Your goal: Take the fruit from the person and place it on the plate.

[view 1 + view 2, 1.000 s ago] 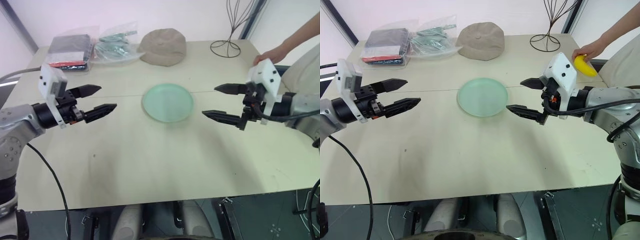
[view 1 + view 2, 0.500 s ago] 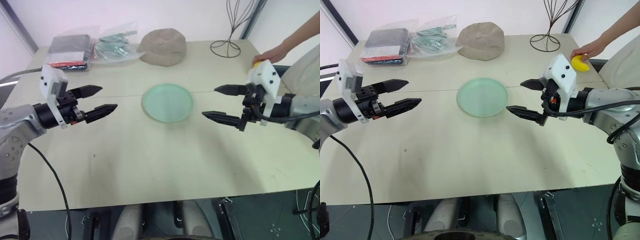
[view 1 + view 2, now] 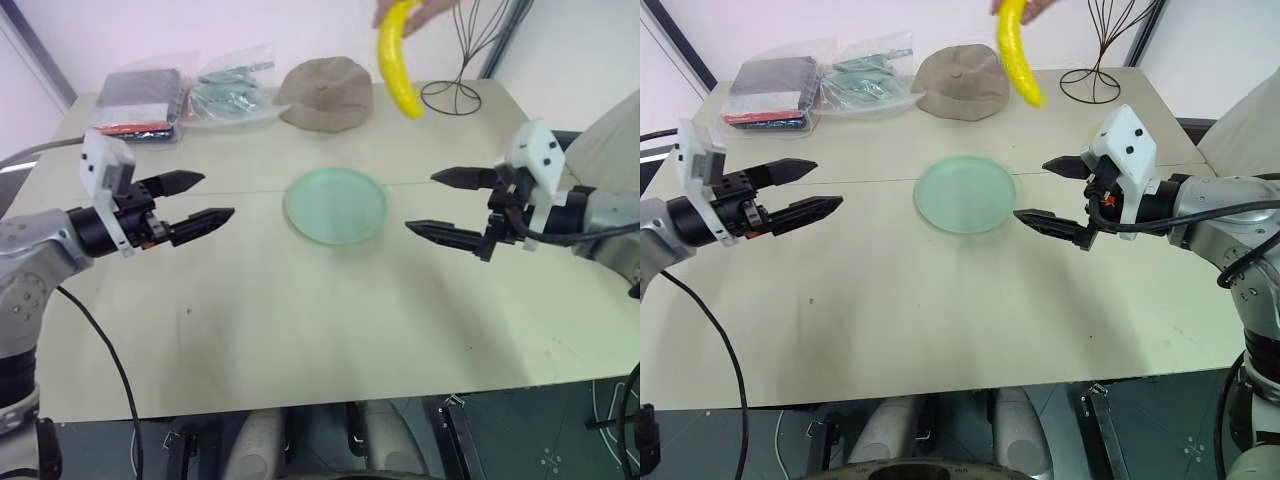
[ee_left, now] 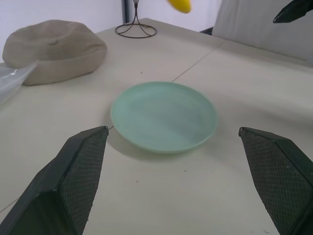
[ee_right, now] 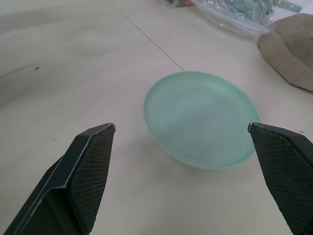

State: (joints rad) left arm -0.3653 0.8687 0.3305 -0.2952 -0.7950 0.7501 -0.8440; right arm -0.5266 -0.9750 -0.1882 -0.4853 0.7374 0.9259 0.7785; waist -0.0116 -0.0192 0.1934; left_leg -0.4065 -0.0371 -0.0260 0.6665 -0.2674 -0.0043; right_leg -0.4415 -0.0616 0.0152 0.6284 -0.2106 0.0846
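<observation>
Two grippers hover over the table [image 3: 300, 330] on either side of the mint-green plate [image 3: 335, 204], the left gripper [image 3: 195, 203] and the right gripper [image 3: 445, 205] each with fingers spread wide and nothing between them. Beyond the plate, a person's hand [image 3: 425, 12] dangles the yellow banana [image 3: 396, 58] in the air beside the tan cap [image 3: 326, 92].

1. Pale beige flat counter [image 3: 300, 330], a thin seam line running across it.
2. Tan domed fabric cap [image 3: 327, 92] at the far side, centre.
3. Beside the cap, two clear plastic bags: one with green contents [image 3: 228, 88], one with dark folded fabric [image 3: 140, 100] at the far left corner.
4. Black wire stand [image 3: 452, 95], round base, far right.
</observation>
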